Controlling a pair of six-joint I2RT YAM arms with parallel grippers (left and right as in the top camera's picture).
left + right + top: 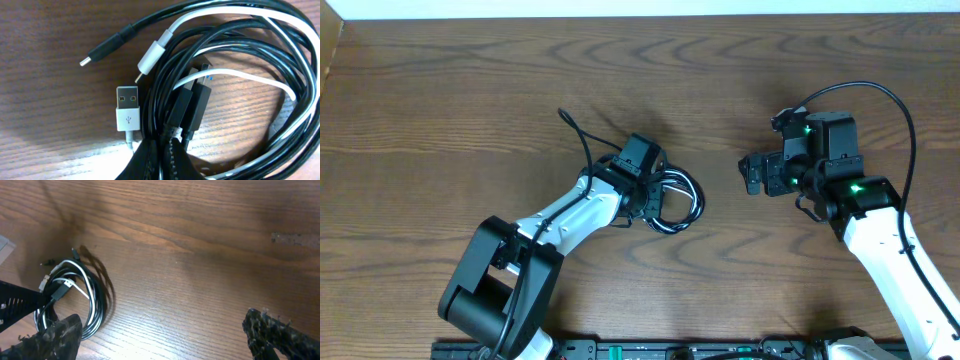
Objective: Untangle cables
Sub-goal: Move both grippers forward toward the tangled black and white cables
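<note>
The cables (pixel 678 203) lie as one tangled coil of black cords and a white cord at the table's middle. In the left wrist view the coil (pixel 235 75) fills the frame, with a white USB plug (pixel 127 108), a white small plug (pixel 150 57) and a black small plug (pixel 105 48) sticking out. My left gripper (pixel 645 195) sits at the coil's left side, and its jaws (pixel 162 160) are shut on black strands of the coil. My right gripper (pixel 752 174) is open and empty, hovering right of the coil, which shows at the left of its view (pixel 75 300).
The thick black arm cable (pixel 585 150) of the left arm loops over the table behind the coil. The right arm's cable (pixel 900 110) arcs at the right. The wooden table (pixel 470 90) stretches bare toward the back and left.
</note>
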